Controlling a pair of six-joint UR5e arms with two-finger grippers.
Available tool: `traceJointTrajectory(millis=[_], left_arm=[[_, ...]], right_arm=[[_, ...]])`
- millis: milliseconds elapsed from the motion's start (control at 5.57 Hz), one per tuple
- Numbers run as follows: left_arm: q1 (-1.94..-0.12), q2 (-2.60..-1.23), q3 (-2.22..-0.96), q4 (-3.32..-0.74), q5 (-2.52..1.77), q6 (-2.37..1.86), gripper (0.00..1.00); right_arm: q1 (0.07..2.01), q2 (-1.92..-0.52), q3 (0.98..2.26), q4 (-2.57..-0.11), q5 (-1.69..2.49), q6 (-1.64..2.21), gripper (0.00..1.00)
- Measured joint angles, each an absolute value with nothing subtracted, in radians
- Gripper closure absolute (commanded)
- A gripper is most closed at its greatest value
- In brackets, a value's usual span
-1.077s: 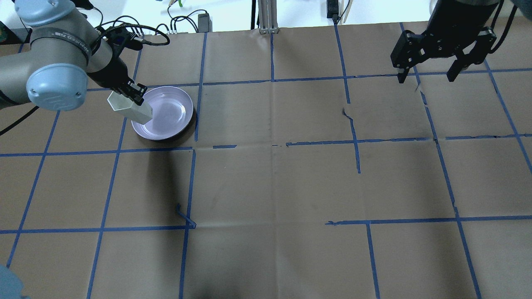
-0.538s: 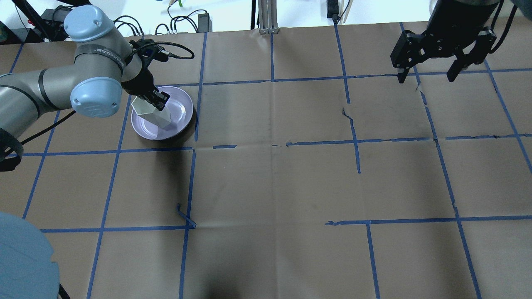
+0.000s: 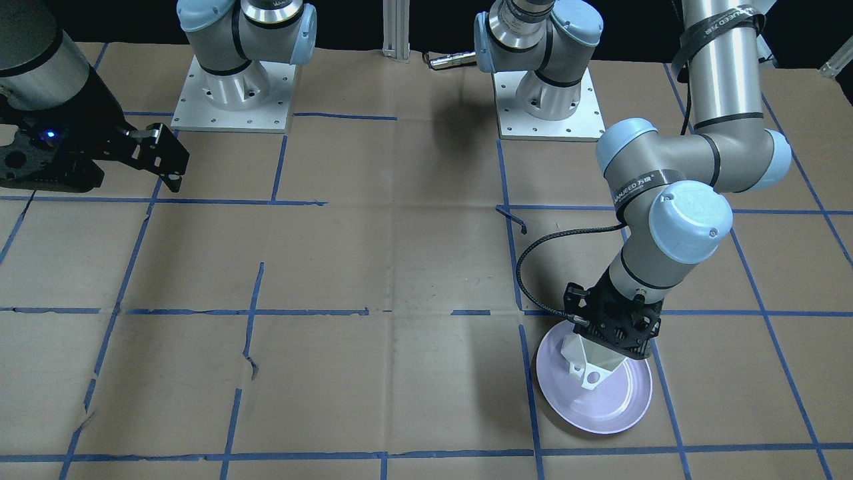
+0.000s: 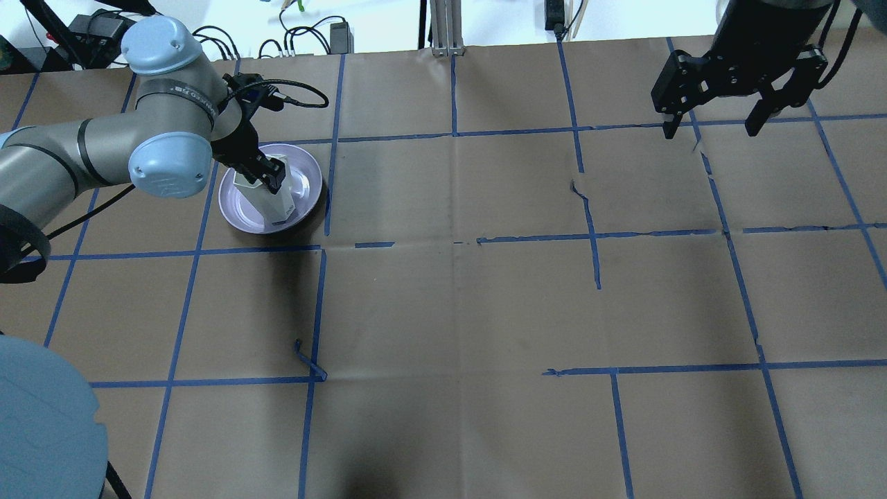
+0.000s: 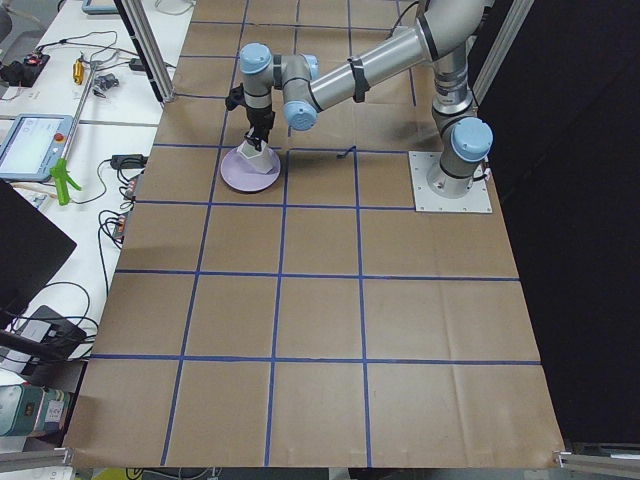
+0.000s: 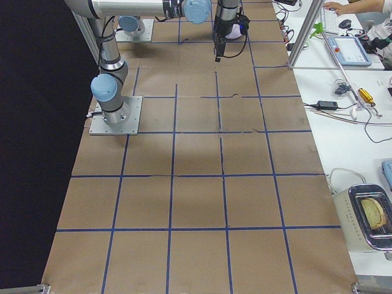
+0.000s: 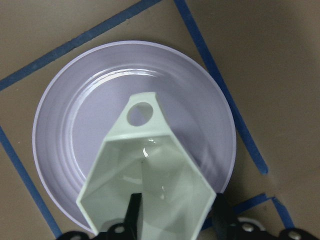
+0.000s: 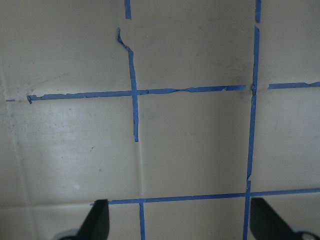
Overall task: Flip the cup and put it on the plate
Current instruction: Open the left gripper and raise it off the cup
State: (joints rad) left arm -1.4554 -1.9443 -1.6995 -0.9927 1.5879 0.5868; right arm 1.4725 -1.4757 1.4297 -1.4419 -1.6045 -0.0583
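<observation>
Upper left of overhead view: white cup (image 4: 271, 202) being released by L gripper (image 4: 267, 173), over lavender plate (image 4: 239, 220). Mouth up and tilted, narrow base down toward plate's middle. Can't tell if base touches plate or hangs just above.

From L wrist cam: looking straight into cup (image 7: 150, 190), lower centre of frame. Handle (image 7: 160, 124) w/ round hole pointing to top of frame. Plate (image 7: 65, 115) filling most of bkgd. Jaws opening around cup's wall: one finger (image 7: 132, 217) inside the mouth, other outside on the right, both at bottom edge of frame.

Front view, lower right: same release. L gripper (image 3: 616, 337) angled down onto cup (image 3: 593, 363), which tapers to base w/ handle low & toward bottom of frame. Plate (image 3: 600, 417) beneath.

Left side view, upper centre-left: cup (image 5: 256, 160) on or just over plate (image 5: 235, 180), too small to say which.

Upper right of overhead view: R gripper (image 4: 710, 128) up off table (image 4: 450, 312), well apart from cup & plate. Jaws spread wide.

R wrist cam: R gripper (image 8: 181, 222) w/ fingers (image 8: 97, 220) far apart along bottom edge of frame. Only brown paper (image 8: 190, 150) & blue tape lines (image 8: 135, 115) showing between.
</observation>
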Motion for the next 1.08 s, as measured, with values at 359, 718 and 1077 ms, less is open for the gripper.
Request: traceJointTrajectory(millis=[359, 718, 1077], left_arm=[[-1.463, -1.835, -1.672, -1.116, 1.568, 0.530, 0.01], [-1.463, -1.717, -1.545, -1.411, 1.514, 0.319, 0.01], [-1.494, -1.690, -1.406, -1.629, 1.517, 0.078, 0.01]], right_arm=[[1.473, -1.476, 1.430, -1.442, -1.605, -0.058, 0.00], [1.473, -1.476, 1.430, -1.442, -1.605, -0.058, 0.00], [1.473, -1.476, 1.430, -1.442, -1.605, -0.058, 0.00]])
